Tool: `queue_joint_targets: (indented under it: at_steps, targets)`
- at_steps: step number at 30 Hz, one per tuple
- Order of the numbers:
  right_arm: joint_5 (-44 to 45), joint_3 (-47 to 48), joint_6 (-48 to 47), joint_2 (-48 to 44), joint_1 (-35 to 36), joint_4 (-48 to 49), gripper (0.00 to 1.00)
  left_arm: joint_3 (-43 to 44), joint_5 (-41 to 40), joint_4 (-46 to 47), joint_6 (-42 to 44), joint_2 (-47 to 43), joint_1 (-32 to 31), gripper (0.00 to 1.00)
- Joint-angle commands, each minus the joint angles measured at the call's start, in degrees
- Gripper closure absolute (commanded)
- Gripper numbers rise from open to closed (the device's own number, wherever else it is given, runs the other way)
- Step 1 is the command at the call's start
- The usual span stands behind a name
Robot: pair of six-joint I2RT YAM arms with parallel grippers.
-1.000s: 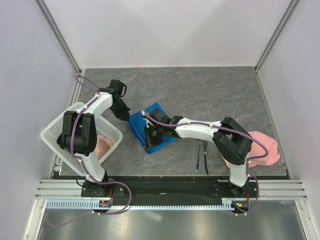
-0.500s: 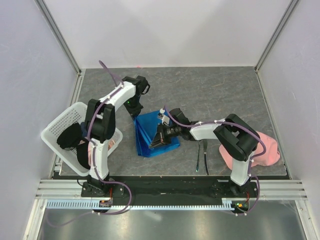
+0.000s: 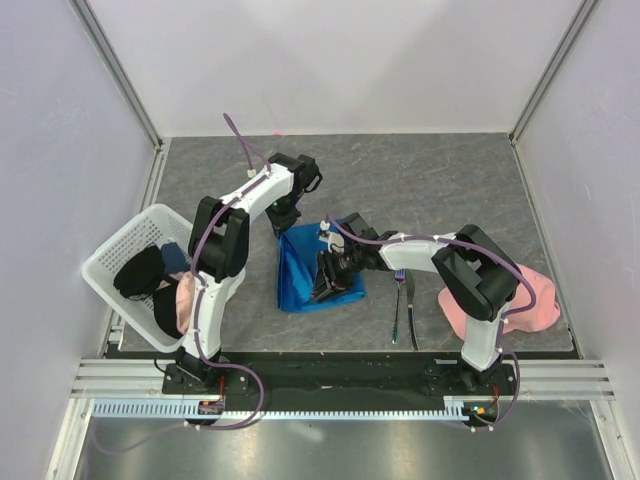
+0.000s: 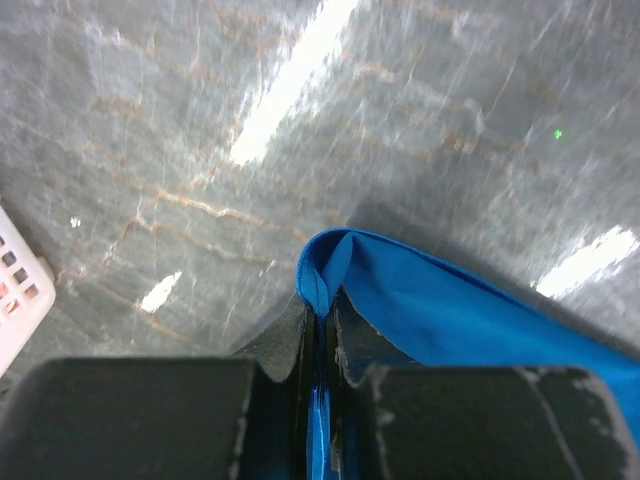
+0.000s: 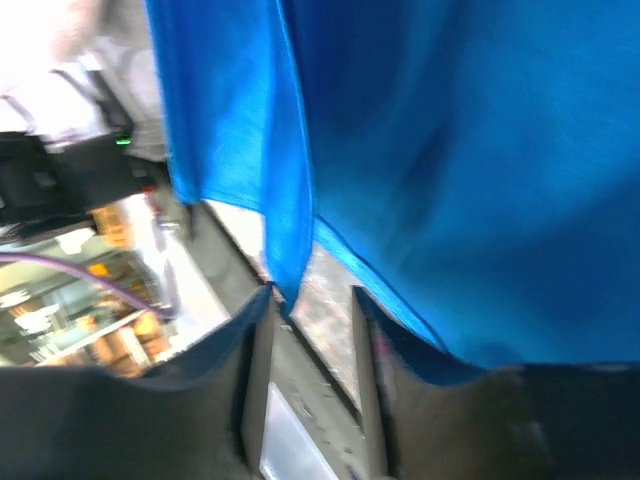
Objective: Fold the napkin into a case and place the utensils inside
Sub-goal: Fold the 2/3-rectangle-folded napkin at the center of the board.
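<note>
Since a second ago the left gripper (image 3: 284, 222) has swung away from the basket (image 3: 112, 262) toward the right. It has dragged its corner of the napkin (image 3: 300, 278) along, so the blue cloth now lies less on a slant. The right gripper (image 3: 322, 288) has shifted with the cloth, and its jaws, shut back then, have parted.

Nearest the bases, the fork (image 3: 397, 305) and knife (image 3: 411, 318) lie side by side just to the right of the right gripper, untouched. That gripper sits at the napkin's near right edge with its jaws partway apart. In its wrist view a hem of cloth hangs in the gap between the fingers (image 5: 252, 350) without looking pinched (blur leaves that less than certain). Beyond it the napkin runs up to the left gripper, which is closed tight on the far corner, with a small loop of fabric poking out ahead of it.

My reading is that folding is in hand, with one fold being laid out and released. The next move likely calls for the left gripper to lower and let go squarely. After that, an edge needs a fresh grasp to narrow the cloth further before fork and knife go in.
</note>
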Motion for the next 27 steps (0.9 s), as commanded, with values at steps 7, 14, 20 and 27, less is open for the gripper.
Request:
queue_joint_targets:
  at_steps: [7,14,20,27]
  targets:
    - [18.1,9.1,-14.7,-4.5,0.3,-11.4,0.3,3.4,-0.4,-1.8,-5.1,0.2,-1.6,0.98]
    - [19.0,15.0,-18.2,1.2,2.7,-6.3,0.2,2.2,1.4,-2.8,-4.7,-1.1,-1.9,0.98]
    - [24.7,17.9,-20.9,3.9,8.6,-5.6,0.17,1.1,4.4,-4.0,-3.3,-1.9,-1.9,0.98]
    - [36.1,16.4,-19.8,3.1,16.3,-4.8,0.11,-0.8,4.2,-4.5,-2.6,-3.9,-1.2,0.98]
